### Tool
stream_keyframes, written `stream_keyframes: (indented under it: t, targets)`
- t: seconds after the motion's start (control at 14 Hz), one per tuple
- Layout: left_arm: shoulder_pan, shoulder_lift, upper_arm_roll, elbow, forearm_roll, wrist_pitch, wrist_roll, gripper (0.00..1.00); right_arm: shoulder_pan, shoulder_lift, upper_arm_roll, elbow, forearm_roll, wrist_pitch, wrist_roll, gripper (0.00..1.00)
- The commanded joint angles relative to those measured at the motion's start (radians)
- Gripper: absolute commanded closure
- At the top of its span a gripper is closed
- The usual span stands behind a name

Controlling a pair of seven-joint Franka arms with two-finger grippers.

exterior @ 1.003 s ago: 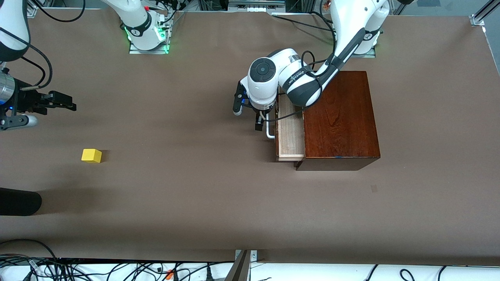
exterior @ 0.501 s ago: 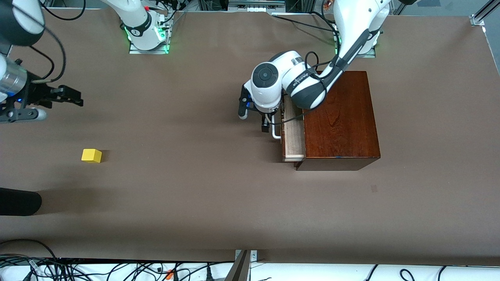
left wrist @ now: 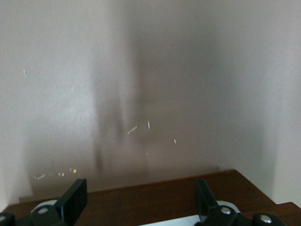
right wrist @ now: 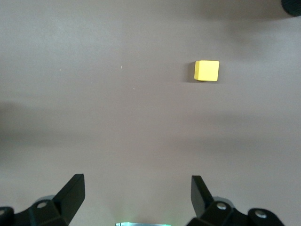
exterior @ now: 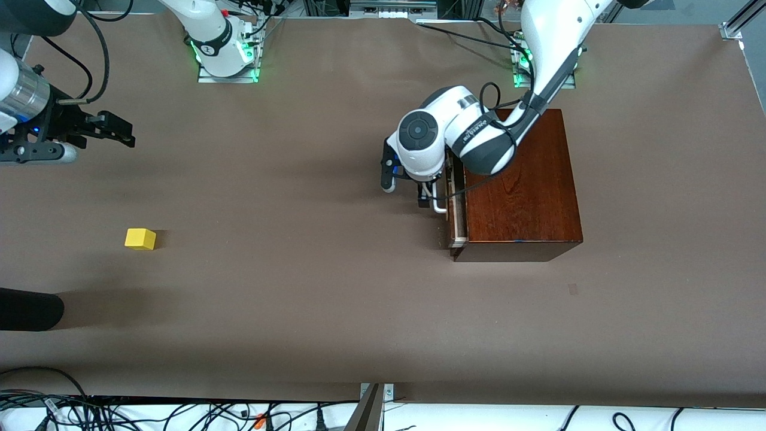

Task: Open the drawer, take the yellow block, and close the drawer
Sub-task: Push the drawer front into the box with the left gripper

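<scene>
Nearly done: drawer (exterior: pixel 457 222) a sliver short of shut, closing step. Left gripper (exterior: pixel 427 196) at its handle (exterior: pixel 440 208), fingers wide; next, push flush. Yellow block (exterior: pixel 140 239) sits out on the surface (exterior: pixel 299 269), well apart at box's (exterior: pixel 520 185) 9 o'clock. Right gripper (exterior: pixel 122 133) waits at block's 11 o'clock, fingers wide.

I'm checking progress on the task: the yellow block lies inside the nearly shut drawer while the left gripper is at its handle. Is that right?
Not quite. The yellow block sits on the bare table toward the right arm's end, as the front view shows. The rest holds: the drawer is nearly shut and the left gripper is at its handle.
</scene>
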Motion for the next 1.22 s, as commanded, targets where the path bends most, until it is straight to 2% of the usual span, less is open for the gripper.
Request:
stream_keyframes:
  t: [0.0, 0.14, 0.36, 0.64, 0.72, 1.0, 1.15]
  targets:
    - [0.027, -0.028, 0.007, 0.001, 0.037, -0.044, 0.013, 0.00, -0.059, -0.018, 0.066, 0.003, -0.040, 0.004, 0.014, 0.00]
    - [0.034, -0.033, 0.005, 0.001, 0.037, -0.052, 0.013, 0.00, -0.057, -0.004, 0.061, 0.022, -0.040, 0.009, 0.014, 0.00]
    - [0.037, -0.035, 0.004, 0.001, 0.037, -0.054, 0.013, 0.00, -0.057, 0.065, 0.058, 0.118, -0.040, -0.012, 0.008, 0.00]
    - [0.042, -0.056, 0.001, 0.009, 0.022, -0.064, 0.007, 0.00, -0.059, 0.056, 0.054, 0.104, -0.035, -0.043, 0.019, 0.00]
    - [0.050, -0.073, -0.001, 0.015, -0.004, -0.073, -0.008, 0.00, -0.060, 0.051, 0.051, 0.098, -0.034, -0.042, 0.025, 0.00]
    - [0.082, -0.163, -0.004, 0.039, -0.275, -0.080, -0.153, 0.00, -0.059, 0.012, 0.043, 0.059, -0.026, -0.016, 0.072, 0.00]
    - [0.108, -0.228, -0.003, 0.058, -0.338, -0.154, -0.256, 0.00, -0.059, 0.001, 0.044, 0.058, -0.025, -0.020, 0.075, 0.00]
